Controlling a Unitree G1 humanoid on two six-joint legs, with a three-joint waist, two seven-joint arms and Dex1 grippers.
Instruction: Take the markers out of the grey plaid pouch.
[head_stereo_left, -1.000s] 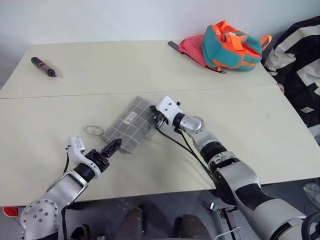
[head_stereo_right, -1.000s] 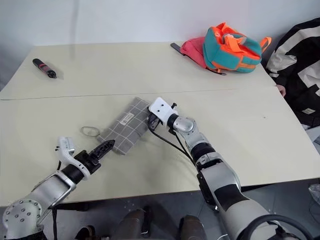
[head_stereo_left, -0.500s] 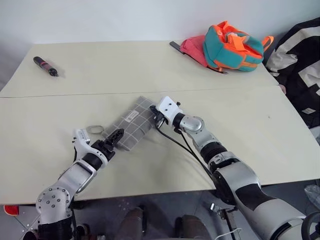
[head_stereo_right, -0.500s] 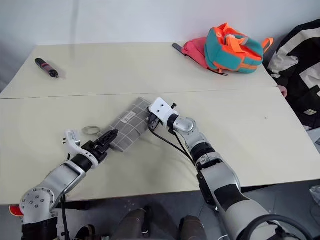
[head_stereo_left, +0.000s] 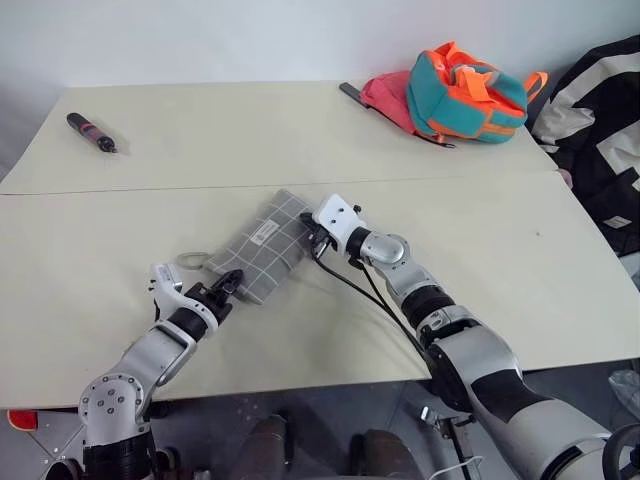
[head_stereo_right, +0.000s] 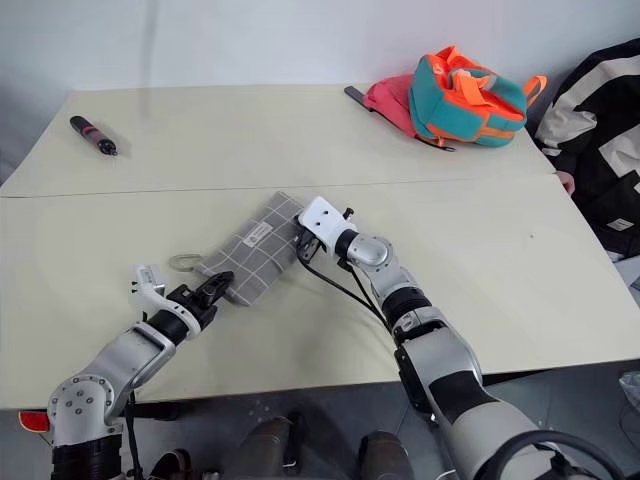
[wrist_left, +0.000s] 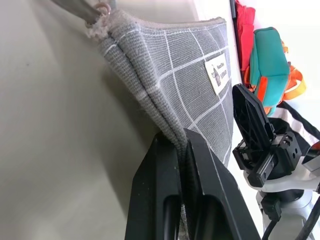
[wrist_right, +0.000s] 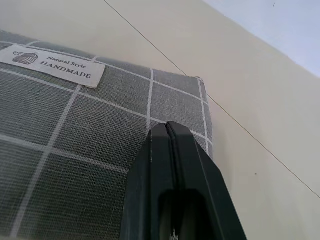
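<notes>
While right gripper (wrist_right: 172, 132) clamps grey plaid pouch (head_stereo_left: 262, 248), left gripper (wrist_left: 181, 142) pinches its edge

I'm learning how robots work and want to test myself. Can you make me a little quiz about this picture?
1. True or false: the left end effector is shut on an edge of the grey plaid pouch.
2. Which thing lies at the table's far left corner?
A. the teal-and-orange backpack
B. the dark pen-like tool
C. the metal ring
3. Fill in: the right end effector rests on the pouch with its fingers ____.

Key: 1 true. 2 B. 3 shut.
</notes>
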